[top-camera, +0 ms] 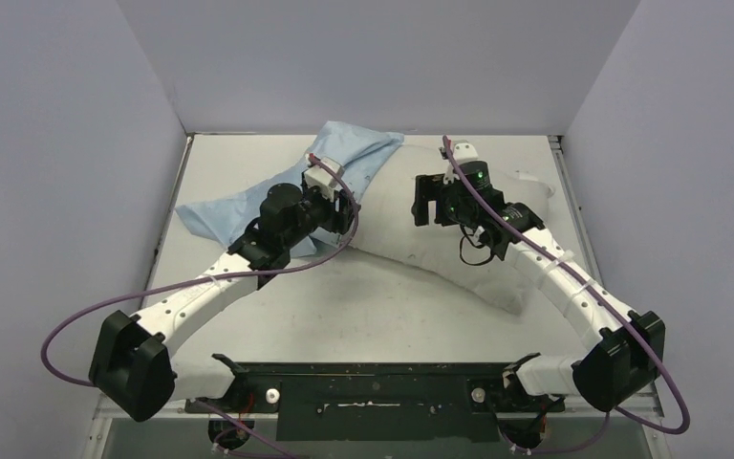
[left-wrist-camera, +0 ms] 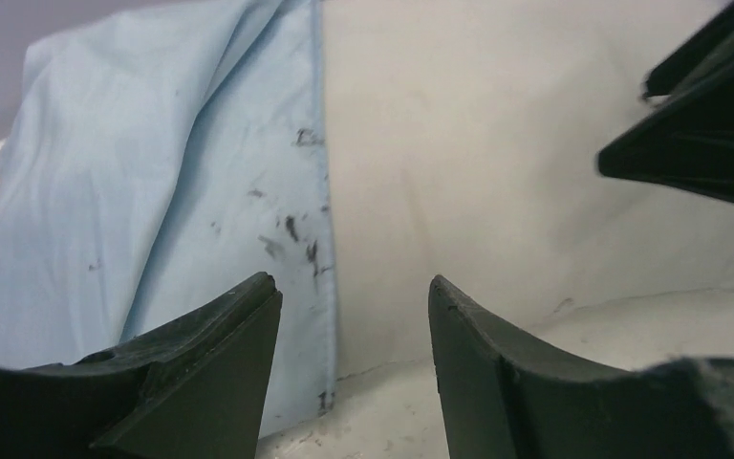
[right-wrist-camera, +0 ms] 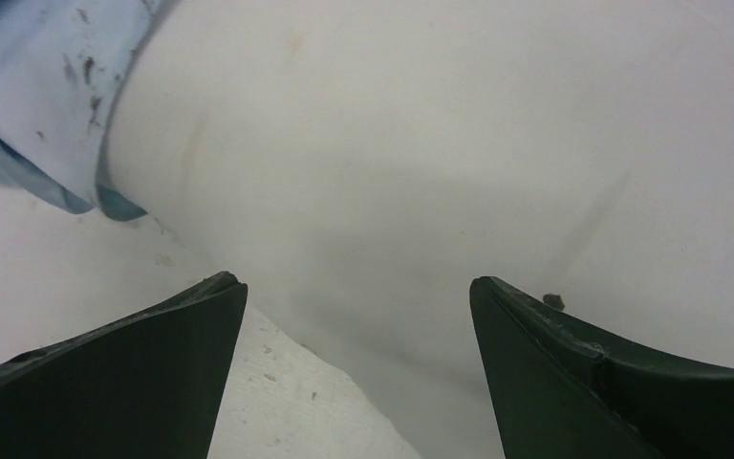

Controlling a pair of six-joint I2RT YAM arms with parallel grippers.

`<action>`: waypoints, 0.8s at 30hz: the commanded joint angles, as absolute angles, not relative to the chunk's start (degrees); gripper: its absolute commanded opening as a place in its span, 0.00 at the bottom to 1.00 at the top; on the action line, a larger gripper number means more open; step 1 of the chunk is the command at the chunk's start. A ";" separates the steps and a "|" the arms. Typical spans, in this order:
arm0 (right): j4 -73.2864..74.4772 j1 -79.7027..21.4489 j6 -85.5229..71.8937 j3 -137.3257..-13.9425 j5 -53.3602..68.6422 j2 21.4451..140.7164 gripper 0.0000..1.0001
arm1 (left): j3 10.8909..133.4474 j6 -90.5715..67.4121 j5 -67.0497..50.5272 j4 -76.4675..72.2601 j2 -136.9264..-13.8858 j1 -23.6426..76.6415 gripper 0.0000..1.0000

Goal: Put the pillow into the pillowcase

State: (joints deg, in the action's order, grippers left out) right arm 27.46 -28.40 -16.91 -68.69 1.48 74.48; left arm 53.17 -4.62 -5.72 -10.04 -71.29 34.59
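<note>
Diagonally across the tabletop [top-camera: 344, 306] lies the pillow [top-camera: 420, 253]. Its far-left end meets the pillowcase [top-camera: 215, 212], whose limp blue cloth spreads away from that end of the pillow. In the wrist views the pillowcase's hemmed edge lies against the pillow, with dark smudges along the hem. The left gripper [left-wrist-camera: 352, 282] is open and holds nothing. Its fingers straddle the line where the hem meets the pillow's white fabric. The right gripper [right-wrist-camera: 358, 279] is over the pillow's middle, spread wide and empty. Whether either gripper touches the pillow cannot be told.
</note>
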 commanded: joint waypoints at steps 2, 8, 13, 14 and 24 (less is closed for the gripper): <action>25.12 -23.47 -20.72 -65.90 -4.83 72.43 0.98 | 53.46 -0.83 5.73 -12.24 -77.67 34.61 0.56; 20.47 -9.58 -26.91 -57.78 -2.88 64.13 1.00 | 57.42 2.04 8.49 -14.48 -85.60 35.17 0.57; 14.90 -1.61 -31.80 -49.03 4.76 60.99 1.00 | 59.00 4.59 9.54 -17.32 -89.97 35.31 0.52; 13.63 -0.91 -32.72 -47.01 5.85 60.92 1.00 | 59.24 4.99 8.84 -17.67 -90.39 35.37 0.46; -0.27 -1.83 -41.33 -36.06 20.47 60.95 0.84 | 68.64 6.15 3.53 -13.51 -87.76 42.76 0.00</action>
